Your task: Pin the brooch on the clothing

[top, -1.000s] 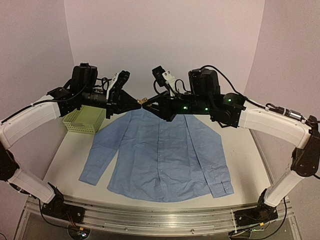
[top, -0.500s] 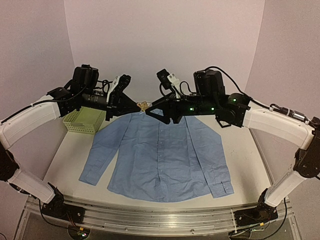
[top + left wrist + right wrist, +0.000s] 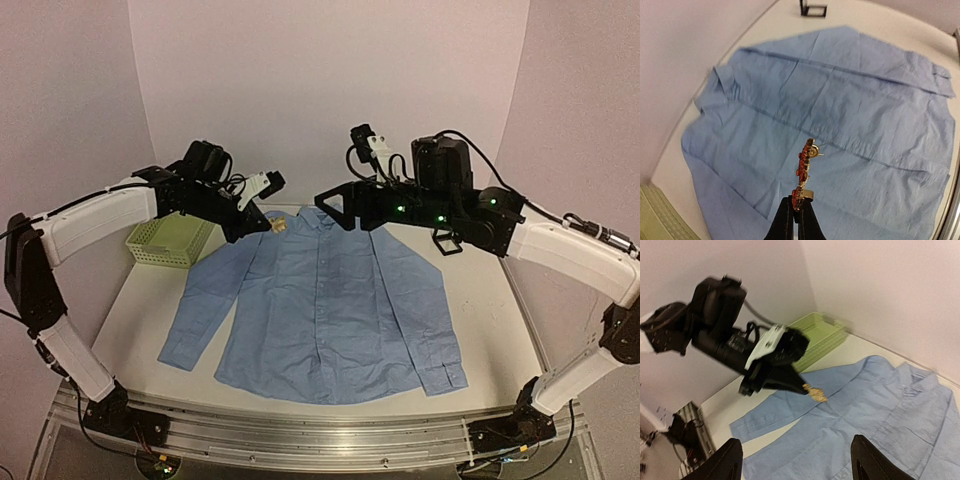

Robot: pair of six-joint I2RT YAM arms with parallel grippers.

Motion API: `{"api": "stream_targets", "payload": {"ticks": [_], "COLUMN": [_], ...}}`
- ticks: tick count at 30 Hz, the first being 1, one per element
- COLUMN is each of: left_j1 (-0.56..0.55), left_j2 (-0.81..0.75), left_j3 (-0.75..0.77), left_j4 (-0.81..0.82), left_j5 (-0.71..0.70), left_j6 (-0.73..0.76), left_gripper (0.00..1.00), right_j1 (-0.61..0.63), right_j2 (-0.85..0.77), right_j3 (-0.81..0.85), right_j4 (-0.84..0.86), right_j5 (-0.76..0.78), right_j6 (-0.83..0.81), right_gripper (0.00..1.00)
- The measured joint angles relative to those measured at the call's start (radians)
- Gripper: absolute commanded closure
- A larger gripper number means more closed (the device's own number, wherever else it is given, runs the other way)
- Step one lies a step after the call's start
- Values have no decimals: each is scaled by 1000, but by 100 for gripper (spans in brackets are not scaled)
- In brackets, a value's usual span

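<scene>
Gripping, top view: the left gripper (image 3: 268,226) is closed on the brooch (image 3: 279,225), at the far side of the table (image 3: 130,320).
Shirt, top view: the light blue shirt (image 3: 320,310) lies flat with the front up, the collar far, and the sleeves spread to left and right.
Brooch place, top view: over the far left shoulder of the shirt, just beside the collar. I cannot tell if it touches the cloth.
Right gripper, top view: the right gripper (image 3: 325,200) hangs above the collar, to the right of the brooch and apart from it.
Other things, top view: a pale green basket (image 3: 170,240) is far left of the shirt. A small black box (image 3: 447,243) is far right, near the other shoulder.
Left wrist view: the two dark fingers are pressed narrow together on one end of the orange-red brooch. The rest of it stands out beyond the tips, with the shirt under it.
Right wrist view: the jaws are wide apart, with nothing between them. Beyond them is the left gripper with the brooch at its tip, over the shirt, and the basket is behind it.
</scene>
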Motion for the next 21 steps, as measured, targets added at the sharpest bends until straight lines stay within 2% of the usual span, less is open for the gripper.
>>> {"api": "stream_targets", "payload": {"ticks": [6, 11, 18, 21], "left_j1": [117, 168, 164, 166], "left_j2": [215, 346, 569, 633], "left_j3": [75, 213, 508, 576], "left_j4": [-162, -206, -241, -250], "left_j5": [-60, -86, -96, -88], "left_j6": [-115, -191, -296, -340], "left_gripper": [100, 100, 100, 100], "right_j1": [-84, -110, -122, -139], "right_j2": [131, 368, 822, 968], "right_j3": [103, 242, 568, 680], "right_j4": [-6, -5, -21, -25], "right_j5": [225, 366, 405, 399], "right_j6": [171, 251, 284, 295], "right_gripper": [40, 41, 42, 46]}}
